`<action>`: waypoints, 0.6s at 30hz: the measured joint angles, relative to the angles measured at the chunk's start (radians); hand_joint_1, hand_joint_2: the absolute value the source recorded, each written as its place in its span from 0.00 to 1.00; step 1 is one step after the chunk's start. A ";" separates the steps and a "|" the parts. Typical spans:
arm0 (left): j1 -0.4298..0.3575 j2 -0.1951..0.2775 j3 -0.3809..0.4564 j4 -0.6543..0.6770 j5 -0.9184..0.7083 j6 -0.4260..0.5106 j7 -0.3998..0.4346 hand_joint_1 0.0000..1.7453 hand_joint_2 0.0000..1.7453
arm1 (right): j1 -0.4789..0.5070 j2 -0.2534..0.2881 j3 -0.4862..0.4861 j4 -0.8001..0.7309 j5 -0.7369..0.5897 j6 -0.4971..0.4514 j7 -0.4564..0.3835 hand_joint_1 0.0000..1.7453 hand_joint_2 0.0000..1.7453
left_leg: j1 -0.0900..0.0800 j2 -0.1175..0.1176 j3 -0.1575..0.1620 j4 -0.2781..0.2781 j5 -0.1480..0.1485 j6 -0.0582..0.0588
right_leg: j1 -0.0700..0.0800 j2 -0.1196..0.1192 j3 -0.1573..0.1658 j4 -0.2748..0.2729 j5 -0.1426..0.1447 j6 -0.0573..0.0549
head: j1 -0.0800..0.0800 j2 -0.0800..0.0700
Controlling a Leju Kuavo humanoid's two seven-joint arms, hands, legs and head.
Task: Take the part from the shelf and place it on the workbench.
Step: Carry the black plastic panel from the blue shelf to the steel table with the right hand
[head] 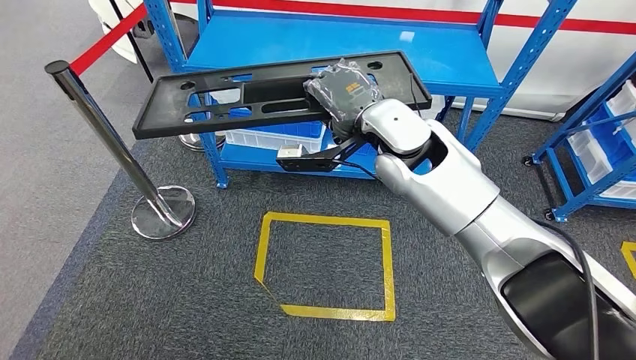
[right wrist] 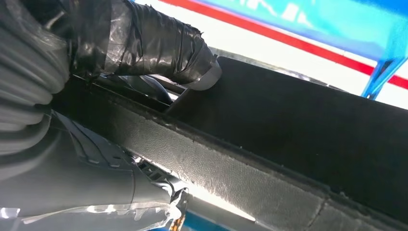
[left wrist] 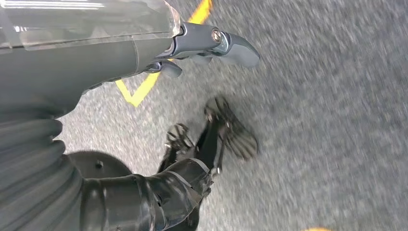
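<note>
The part (head: 262, 94), a long flat black panel with cut-outs, is held in the air in front of the blue shelf (head: 450, 52), so the taking seems done; placing on a workbench remains. It is gripped near one end by the right hand (head: 343, 90). The left hand (left wrist: 202, 45) hangs over the floor, holding nothing, fingers loosely apart.

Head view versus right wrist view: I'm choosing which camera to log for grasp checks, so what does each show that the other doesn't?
Head view alone: the whole long black part held out level in front of the blue shelf, the silver post, the yellow floor square on grey carpet.

Right wrist view alone: a close look at the taped fingers curled over the part's edge, and its rough underside.

Both: the right hand gripping the part, blue shelf, red stripe.
</note>
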 joint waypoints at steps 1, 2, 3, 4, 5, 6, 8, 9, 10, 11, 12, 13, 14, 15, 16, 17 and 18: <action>0.000 0.000 0.000 0.000 -0.001 0.000 0.000 0.00 1.00 | -0.001 0.001 0.001 0.003 0.000 0.000 0.000 1.00 1.00 | -0.003 -0.001 -0.013 0.000 0.011 0.000 | 0.006 0.001 0.046 -0.044 0.023 -0.009 | 0.000 0.000; 0.001 -0.003 0.000 0.000 -0.002 0.000 0.001 0.00 1.00 | -0.003 0.002 0.002 0.005 -0.001 0.000 0.000 1.00 1.00 | -0.006 -0.001 -0.024 0.000 0.021 -0.002 | 0.012 0.001 0.100 -0.111 0.029 -0.022 | 0.000 0.000; 0.001 -0.006 0.000 0.000 -0.004 0.000 0.001 0.00 1.00 | -0.006 0.004 0.003 0.006 -0.001 -0.001 -0.001 1.00 1.00 | -0.006 0.000 -0.032 -0.001 0.032 -0.004 | 0.018 0.000 0.149 -0.180 0.025 -0.031 | -0.001 0.000; 0.001 -0.009 0.000 0.000 -0.004 0.000 0.001 0.00 1.00 | -0.009 0.006 0.003 0.008 -0.001 -0.002 -0.001 1.00 1.00 | -0.006 0.000 -0.037 -0.003 0.042 -0.009 | 0.023 0.001 0.181 -0.231 0.018 -0.039 | -0.001 0.000; 0.002 -0.011 0.000 0.000 -0.005 0.000 0.002 0.00 1.00 | -0.011 0.008 0.003 0.009 -0.001 -0.002 -0.001 1.00 1.00 | -0.003 0.002 -0.039 -0.008 0.053 -0.014 | 0.027 0.000 0.195 -0.262 0.011 -0.043 | -0.001 0.000; 0.002 -0.012 0.000 0.000 -0.005 0.000 0.002 0.00 1.00 | -0.013 0.009 0.004 0.011 -0.001 -0.003 -0.001 1.00 1.00 | -0.001 0.003 -0.038 -0.016 0.065 -0.020 | 0.029 0.000 0.197 -0.277 0.018 -0.045 | 0.000 0.000; 0.002 -0.013 0.000 0.000 -0.005 0.000 0.003 0.00 1.00 | -0.015 0.012 0.006 0.015 -0.001 -0.004 -0.001 1.00 1.00 | 0.000 0.001 -0.044 -0.021 0.062 -0.031 | 0.024 -0.004 0.193 -0.300 0.045 -0.055 | 0.000 0.000; 0.002 -0.014 0.000 0.000 -0.005 0.000 0.003 0.00 1.00 | -0.016 0.014 0.007 0.018 -0.001 -0.004 -0.001 1.00 1.00 | 0.000 0.000 -0.053 -0.002 0.035 -0.036 | 0.019 -0.007 0.188 -0.311 0.059 -0.060 | 0.000 0.000; 0.001 -0.015 0.000 0.000 -0.005 0.000 0.004 0.00 1.00 | -0.016 0.016 0.008 0.020 -0.001 -0.003 -0.001 1.00 1.00 | 0.002 -0.001 -0.067 0.040 -0.008 -0.041 | 0.015 -0.010 0.180 -0.317 0.073 -0.065 | -0.001 0.000; 0.002 -0.015 0.000 0.000 -0.005 0.000 0.004 0.00 1.00 | -0.016 0.018 0.010 0.022 -0.001 -0.003 -0.001 1.00 1.00 | 0.005 -0.002 -0.082 0.101 -0.058 -0.047 | 0.015 -0.010 0.169 -0.318 0.083 -0.068 | -0.001 0.000; 0.002 -0.016 0.000 0.000 -0.005 0.000 0.004 0.00 1.00 | -0.016 0.019 0.011 0.024 -0.001 -0.003 -0.001 1.00 1.00 | 0.009 -0.001 -0.097 0.170 -0.099 -0.053 | 0.014 -0.010 0.156 -0.316 0.092 -0.068 | -0.002 0.000; 0.003 -0.015 0.000 0.000 -0.005 0.000 0.004 0.00 1.00 | -0.015 0.020 0.012 0.027 -0.001 -0.004 -0.002 1.00 1.00 | 0.013 -0.001 -0.105 0.225 -0.118 -0.060 | 0.012 -0.010 0.143 -0.313 0.101 -0.066 | -0.002 0.000; 0.003 -0.015 0.000 0.000 -0.005 0.000 0.004 0.00 1.00 | -0.015 0.020 0.014 0.029 -0.001 -0.004 -0.002 1.00 1.00 | 0.017 -0.001 -0.101 0.254 -0.116 -0.067 | 0.009 -0.011 0.129 -0.309 0.109 -0.062 | -0.002 0.000; 0.003 -0.014 0.000 0.000 -0.006 0.000 0.005 0.00 1.00 | -0.015 0.021 0.015 0.031 -0.001 -0.004 -0.003 1.00 1.00 | 0.021 -0.001 -0.078 0.245 -0.097 -0.073 | 0.005 -0.011 0.115 -0.303 0.115 -0.057 | -0.002 0.000; 0.003 -0.014 0.000 0.000 -0.006 0.000 0.005 0.00 1.00 | -0.015 0.021 0.015 0.034 -0.002 -0.004 -0.003 1.00 1.00 | 0.026 0.000 -0.038 0.202 -0.072 -0.079 | 0.001 -0.012 0.102 -0.295 0.119 -0.052 | -0.002 0.000; 0.003 -0.014 0.000 0.000 -0.006 0.001 0.006 0.00 1.00 | -0.015 0.021 0.016 0.035 -0.002 -0.004 -0.004 1.00 1.00 | 0.030 0.000 0.010 0.140 -0.061 -0.086 | -0.002 -0.013 0.090 -0.287 0.122 -0.047 | -0.002 0.000; 0.002 -0.014 0.000 0.000 -0.006 0.001 0.007 0.00 1.00 | -0.016 0.021 0.017 0.037 -0.003 -0.005 -0.005 1.00 1.00 | 0.030 -0.002 0.053 0.077 -0.061 -0.087 | -0.003 -0.014 0.078 -0.278 0.125 -0.042 | -0.001 0.000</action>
